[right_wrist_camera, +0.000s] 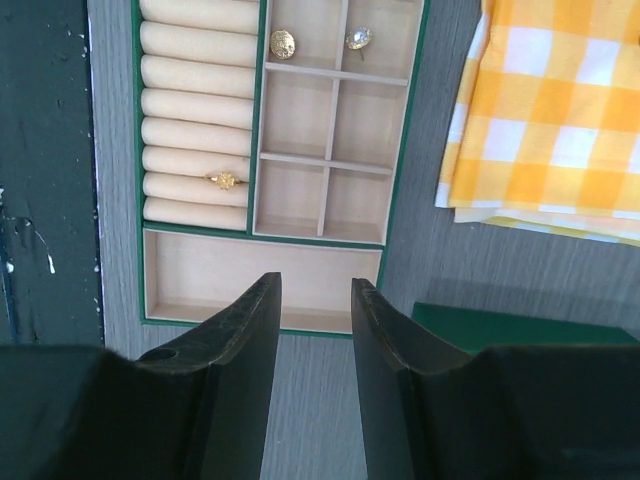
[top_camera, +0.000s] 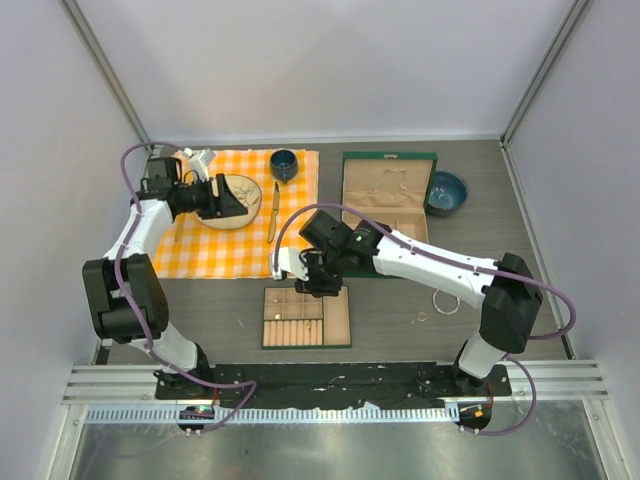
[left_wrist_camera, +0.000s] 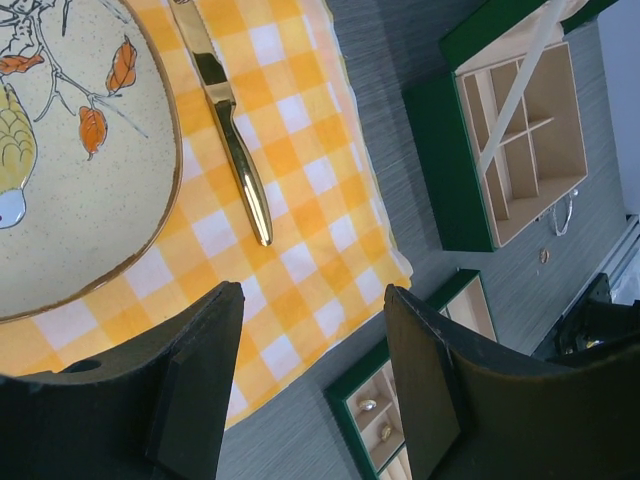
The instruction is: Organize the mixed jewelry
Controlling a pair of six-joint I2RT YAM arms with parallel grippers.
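Note:
The compartment tray [top_camera: 266, 340] lies in front of the right arm. In the right wrist view the tray [right_wrist_camera: 257, 120] holds a gold ring [right_wrist_camera: 227, 180] on the roll bars, a gold stud [right_wrist_camera: 283, 43] and a pale stud [right_wrist_camera: 358, 38] in two far cells. My right gripper [top_camera: 320, 282] hovers over the tray's far edge, jaws slightly apart and empty [right_wrist_camera: 315, 288]. A thin silver bracelet loop [top_camera: 446, 302] and a small ring [top_camera: 422, 317] lie loose on the table to the right. My left gripper [top_camera: 228, 197] is open and empty [left_wrist_camera: 315, 295] above the plate.
A yellow checked cloth [top_camera: 200, 250] carries a painted plate [top_camera: 243, 214], a gold knife [top_camera: 272, 210] and a blue cup [top_camera: 284, 163]. An open green jewelry box [top_camera: 388, 195] and a blue bowl [top_camera: 446, 192] stand at the back right.

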